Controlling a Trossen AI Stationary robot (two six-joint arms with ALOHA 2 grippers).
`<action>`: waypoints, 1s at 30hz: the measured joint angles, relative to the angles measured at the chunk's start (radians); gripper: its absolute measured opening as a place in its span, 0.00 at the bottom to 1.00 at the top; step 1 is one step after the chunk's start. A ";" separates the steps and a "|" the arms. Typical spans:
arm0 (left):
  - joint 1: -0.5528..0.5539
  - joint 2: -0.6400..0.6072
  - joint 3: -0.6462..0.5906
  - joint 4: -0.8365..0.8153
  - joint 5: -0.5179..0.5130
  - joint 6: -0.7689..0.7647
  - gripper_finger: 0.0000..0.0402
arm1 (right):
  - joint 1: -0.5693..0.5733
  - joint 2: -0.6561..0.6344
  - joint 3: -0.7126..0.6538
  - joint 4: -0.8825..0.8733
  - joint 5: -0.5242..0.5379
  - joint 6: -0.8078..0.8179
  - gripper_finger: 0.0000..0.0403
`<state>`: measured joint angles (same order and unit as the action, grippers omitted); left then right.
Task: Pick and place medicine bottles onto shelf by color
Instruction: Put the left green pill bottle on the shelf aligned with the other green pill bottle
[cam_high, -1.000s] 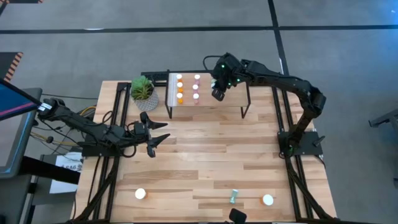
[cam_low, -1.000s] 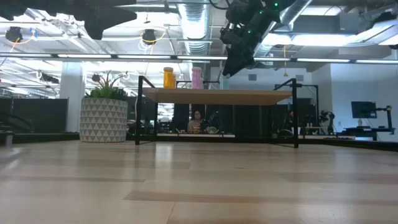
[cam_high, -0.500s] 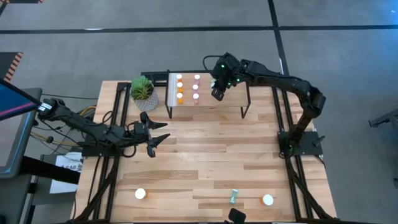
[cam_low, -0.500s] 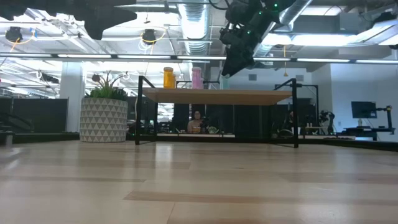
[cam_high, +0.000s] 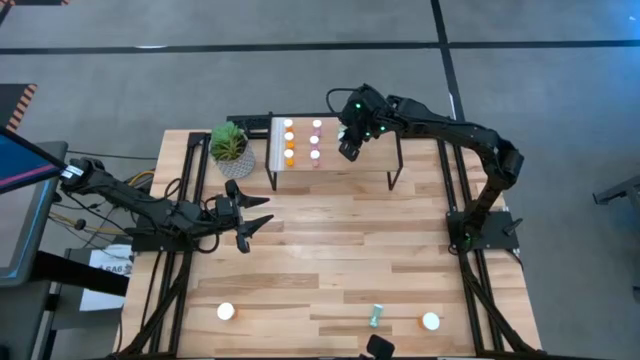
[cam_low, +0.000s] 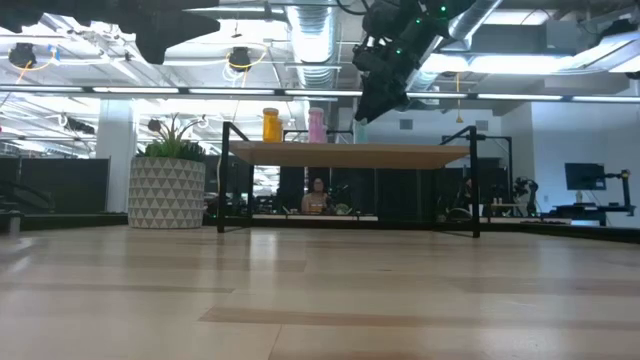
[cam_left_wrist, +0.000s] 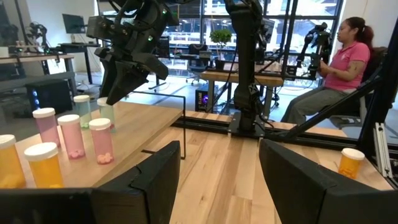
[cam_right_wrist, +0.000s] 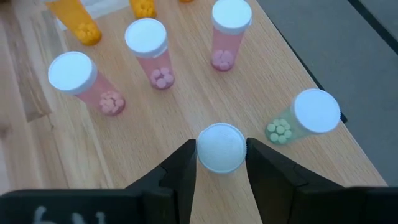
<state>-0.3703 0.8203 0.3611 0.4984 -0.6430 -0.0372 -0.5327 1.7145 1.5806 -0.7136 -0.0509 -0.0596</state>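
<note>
The shelf stands at the table's far side. On it stand orange bottles, pink bottles and a teal bottle. My right gripper is over the shelf's teal end, shut on another teal bottle; from above only that bottle's white cap shows. My left gripper is open and empty at the table's left. An orange bottle, a lying teal bottle and another orange bottle are near the front edge. My right gripper pinches the teal bottle's white cap between its two fingers. The fingers come from above, slanting down. The bottle is upright, and its base looks to be on the shelf top, next to the other teal bottle.
A green plant in a white pot stands left of the shelf. A person sits beyond the table. Bare wood lies between the shelf and the front bottles.
</note>
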 joint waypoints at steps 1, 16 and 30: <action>0.000 0.000 0.000 0.000 0.000 0.000 0.52 | 0.000 0.000 0.000 0.001 0.000 0.002 0.39; 0.000 0.000 0.000 0.000 0.000 0.000 0.52 | 0.002 0.000 0.001 0.003 -0.003 0.027 0.44; 0.000 0.000 0.000 0.000 0.001 -0.002 0.52 | 0.002 -0.010 0.029 -0.114 -0.003 0.032 0.51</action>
<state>-0.3702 0.8200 0.3611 0.4988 -0.6422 -0.0387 -0.5308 1.7042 1.6094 -0.8280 -0.0537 -0.0272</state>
